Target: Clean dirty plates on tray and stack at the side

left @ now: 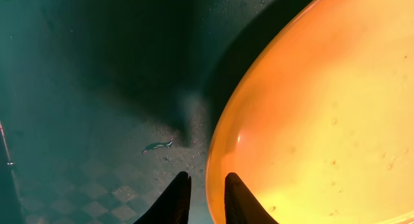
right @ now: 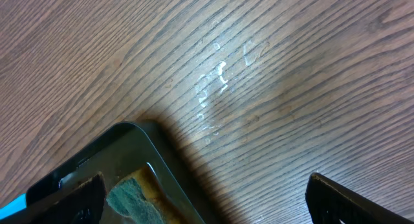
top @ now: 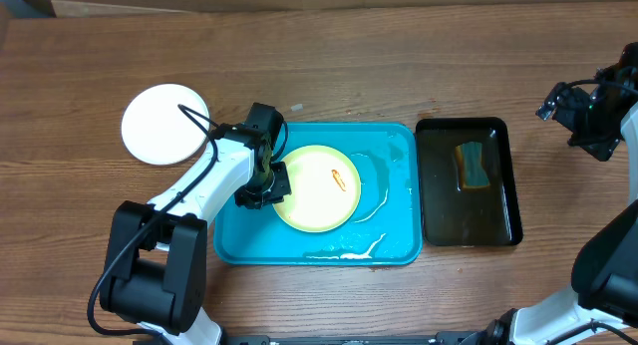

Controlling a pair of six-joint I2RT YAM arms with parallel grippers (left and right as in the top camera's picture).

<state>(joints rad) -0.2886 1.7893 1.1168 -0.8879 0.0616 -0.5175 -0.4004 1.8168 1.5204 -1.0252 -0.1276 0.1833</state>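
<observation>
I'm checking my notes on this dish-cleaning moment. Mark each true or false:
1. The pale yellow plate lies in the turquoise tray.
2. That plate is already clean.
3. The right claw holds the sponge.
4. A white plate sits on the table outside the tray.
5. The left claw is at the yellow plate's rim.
1. True. The pale yellow plate lies in the turquoise tray.
2. False. An orange-red smear shows on it.
3. False. The sponge lies in the black tray; the right claw is open and empty.
4. True. The white plate rests on the table, on the tray's left.
5. True. The left claw has a finger on each side of the rim.
</observation>
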